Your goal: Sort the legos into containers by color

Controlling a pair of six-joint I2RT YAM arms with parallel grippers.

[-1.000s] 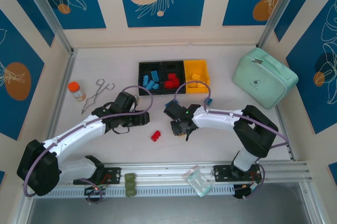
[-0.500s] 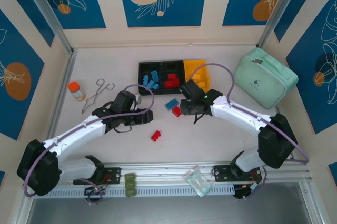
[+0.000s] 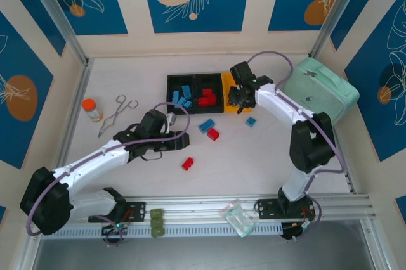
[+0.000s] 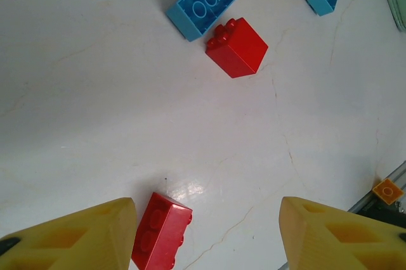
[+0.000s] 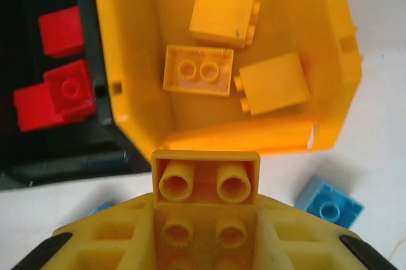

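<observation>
Since the earlier frames, the right hand has travelled from the middle of the tabletop up to the yellow bin; the left arm has barely shifted.

The right hand is pinching a yellow brick between its fingers. The brick's studs face the wrist camera, and it is held over the near edge of the yellow bin. Three yellow bricks lie inside that bin. The middle black bin adjoins it and contains red bricks. The end black bin contains blue bricks. A small blue brick lies on the tabletop near the yellow bin's near corner.

The left hand hovers over the tabletop with its fingers spread and nothing between them. A near red brick lies just beside one fingertip. Farther out, a second red brick lies just beside a large blue brick.
</observation>
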